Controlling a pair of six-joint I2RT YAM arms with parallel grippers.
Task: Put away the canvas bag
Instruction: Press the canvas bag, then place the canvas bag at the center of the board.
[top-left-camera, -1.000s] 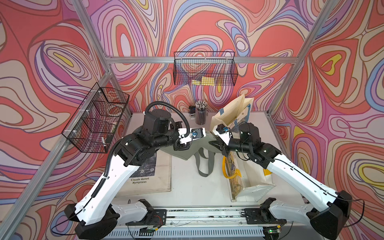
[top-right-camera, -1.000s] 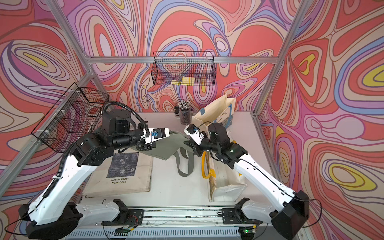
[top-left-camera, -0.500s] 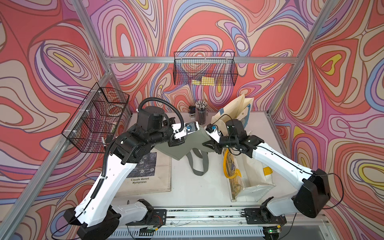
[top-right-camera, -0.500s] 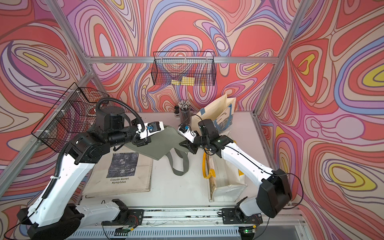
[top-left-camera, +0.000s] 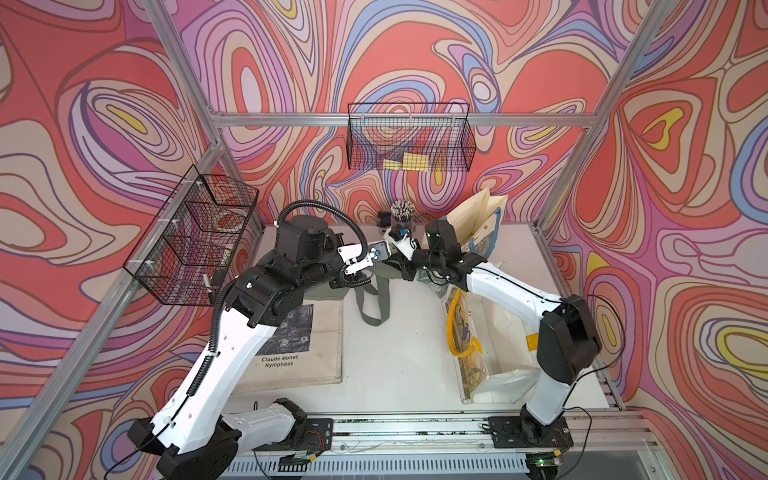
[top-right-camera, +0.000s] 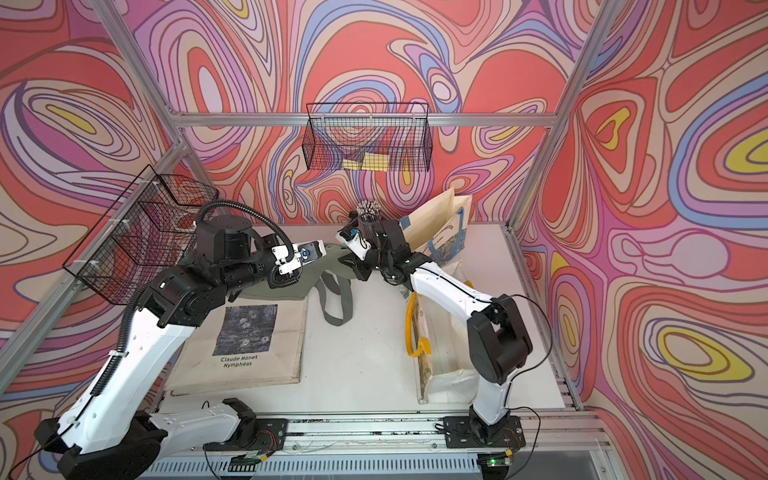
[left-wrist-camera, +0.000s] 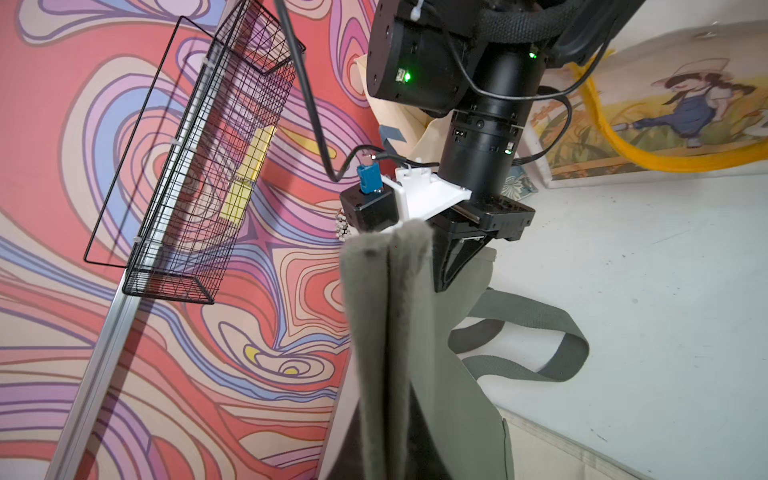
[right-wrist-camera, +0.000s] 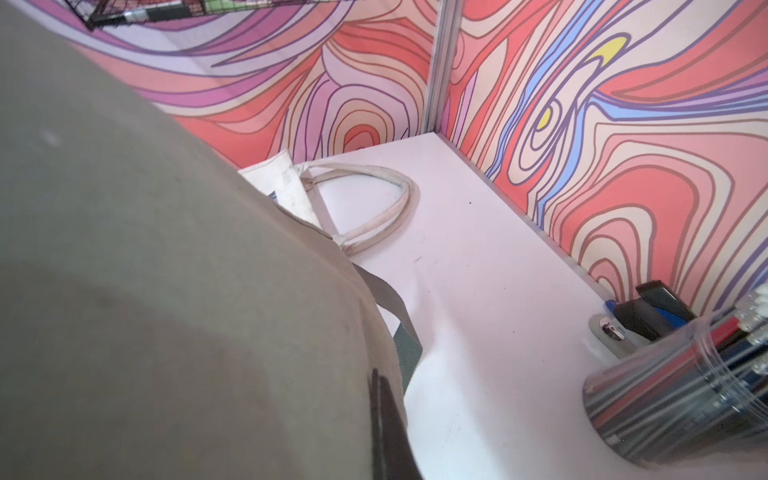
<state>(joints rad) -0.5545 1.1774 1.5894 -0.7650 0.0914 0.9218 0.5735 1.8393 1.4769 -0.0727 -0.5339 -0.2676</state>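
Now | green canvas bag (left-wrist-camera: 449, 407): 1 | other bags (top-left-camera: 324, 357) (top-left-camera: 469, 365) (top-left-camera: 478, 212): 3 | wire baskets (top-left-camera: 409, 141) (top-left-camera: 191, 241): 2

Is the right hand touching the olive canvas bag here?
Touching. The left wrist view shows the right hand shut on a raised fold of the olive canvas bag, with the fabric running straight up into its grip.

I read the olive canvas bag (left-wrist-camera: 449, 395) as matt woven cloth, its webbing handles (left-wrist-camera: 536, 309) coarser. The Monet tote (top-left-camera: 326, 345) is rough unbleached cloth. Far wire basket (top-left-camera: 409, 139): black coated metal. Tabletop (top-left-camera: 407, 365): smooth matt white. Pencil cup (right-wrist-camera: 665, 386): glossy clear plastic.
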